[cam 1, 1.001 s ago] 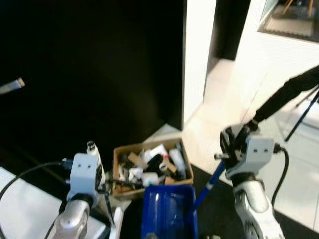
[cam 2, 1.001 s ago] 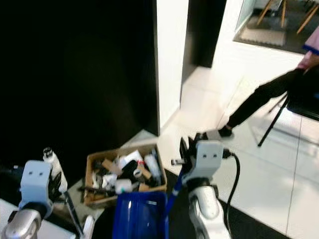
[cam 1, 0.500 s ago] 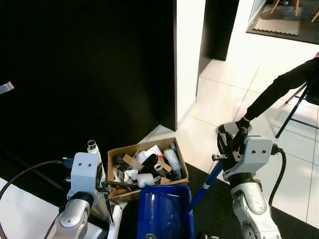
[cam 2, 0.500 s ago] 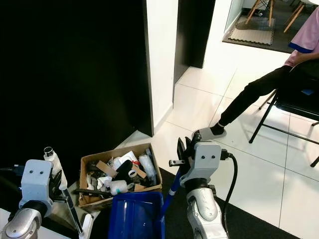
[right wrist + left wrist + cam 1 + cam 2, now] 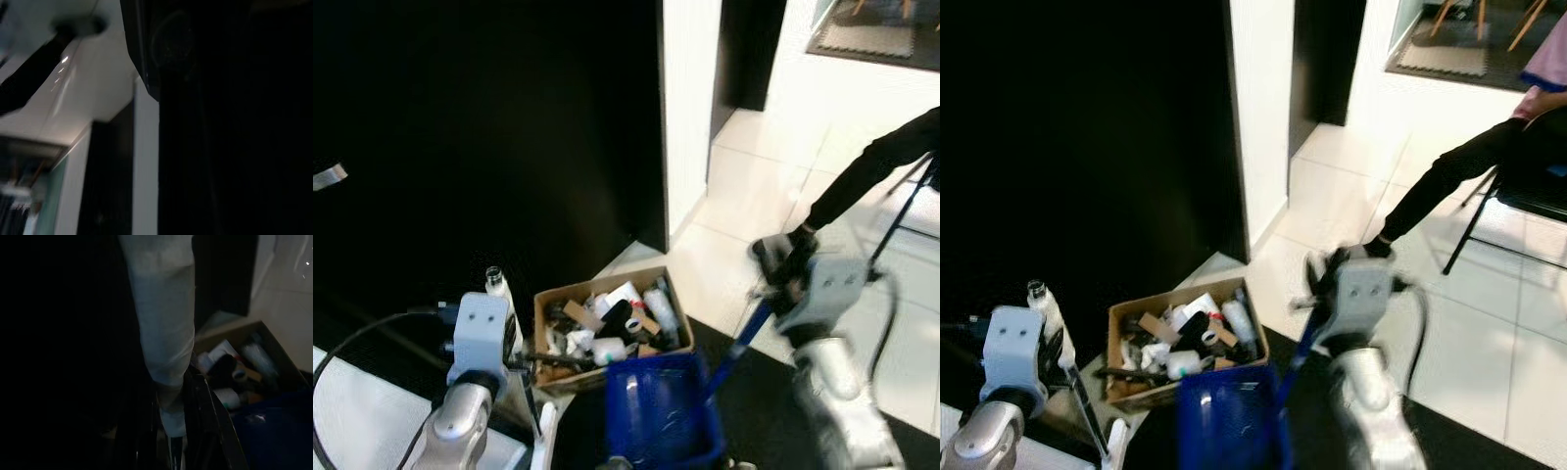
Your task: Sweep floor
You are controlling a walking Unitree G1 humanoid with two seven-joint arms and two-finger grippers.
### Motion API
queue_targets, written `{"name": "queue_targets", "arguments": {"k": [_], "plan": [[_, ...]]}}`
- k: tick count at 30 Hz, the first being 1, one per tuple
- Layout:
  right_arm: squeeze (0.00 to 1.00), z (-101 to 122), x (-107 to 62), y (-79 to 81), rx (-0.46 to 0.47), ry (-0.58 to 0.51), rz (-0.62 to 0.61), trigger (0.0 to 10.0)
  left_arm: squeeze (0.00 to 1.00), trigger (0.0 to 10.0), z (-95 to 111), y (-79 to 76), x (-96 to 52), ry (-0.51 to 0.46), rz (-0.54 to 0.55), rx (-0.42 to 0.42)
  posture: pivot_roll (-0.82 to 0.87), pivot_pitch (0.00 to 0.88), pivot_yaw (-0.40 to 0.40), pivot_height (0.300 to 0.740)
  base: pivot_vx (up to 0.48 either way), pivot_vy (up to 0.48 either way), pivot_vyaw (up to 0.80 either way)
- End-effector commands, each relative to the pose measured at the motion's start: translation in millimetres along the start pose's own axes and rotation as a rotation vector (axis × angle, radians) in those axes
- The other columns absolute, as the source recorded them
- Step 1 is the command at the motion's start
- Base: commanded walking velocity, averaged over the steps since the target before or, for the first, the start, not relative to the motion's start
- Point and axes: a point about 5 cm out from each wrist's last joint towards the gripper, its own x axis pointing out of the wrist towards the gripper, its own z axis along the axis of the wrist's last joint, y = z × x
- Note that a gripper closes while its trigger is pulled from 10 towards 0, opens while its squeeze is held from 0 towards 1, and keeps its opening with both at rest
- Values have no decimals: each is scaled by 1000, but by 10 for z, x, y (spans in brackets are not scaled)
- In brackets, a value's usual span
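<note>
A cardboard box [image 5: 599, 285] packed with trash stands on the floor against a black wall. Just in front of it, my right gripper [image 5: 790, 271] is shut on the blue handle [image 5: 742, 343] of a blue dustpan [image 5: 656, 423], whose pan sits at the box's near edge. On the left, my left gripper [image 5: 512, 343] is shut on a white brush handle [image 5: 495, 292] that stands upright beside the box. In the left wrist view the white brush handle [image 5: 164, 328] runs between the dark fingers, with the cardboard box [image 5: 230, 335] beyond it.
A seated person's dark-trousered leg [image 5: 876, 162] and shoe [image 5: 771, 247] reach onto the white tiles at the right, beside a black chair [image 5: 1518, 201]. A white pillar [image 5: 690, 98] and the black wall [image 5: 489, 147] stand behind the box. A dark mat [image 5: 759, 397] lies underfoot.
My right arm has swung right and is blurred, shifting the dustpan slightly right along the box's near edge. The view has also shifted a little. The left arm holds still.
</note>
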Motion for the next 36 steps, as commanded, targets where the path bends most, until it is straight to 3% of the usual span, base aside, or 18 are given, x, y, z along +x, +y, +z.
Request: {"name": "queue_targets", "arguments": {"k": [1, 2, 4, 6, 12, 15, 22, 36], "plan": [[0, 462, 135, -111, -19, -202, -29, 10000, 0, 10000, 82, 90, 14, -21, 19, 31, 79, 170, 114, 740, 0, 0, 0], [0, 462, 135, -111, -19, -202, -29, 10000, 0, 10000, 82, 90, 14, -21, 19, 31, 79, 170, 114, 740, 0, 0, 0], [0, 706, 301, -156, 24, -273, -6, 10000, 0, 10000, 183, 87, 74, -49, 15, 30, 79, 168, 118, 740, 0, 0, 0], [0, 810, 374, -142, 43, -299, 31, 10000, 0, 10000, 240, 75, 104, -66, 9, 28, 84, 167, 119, 740, 0, 0, 0], [0, 910, 437, -148, 143, -321, 34, 10000, 0, 10000, 253, 43, 108, -69, 1, 27, 86, 166, 119, 740, 0, 0, 0], [0, 975, 473, -225, 195, -328, 14, 10000, 0, 10000, 236, 22, 101, -61, -5, 27, 86, 166, 119, 740, 0, 0, 0], [0, 955, 476, -346, 213, -302, -31, 10000, 0, 10000, 252, 23, 116, -57, 8, 6, 74, 164, 116, 740, 0, 0, 0], [0, 892, 497, -297, 204, -261, -15, 10000, 0, 10000, 257, -59, 70, -70, 9, -33, 71, 163, 95, 740, 0, 0, 0]]}}
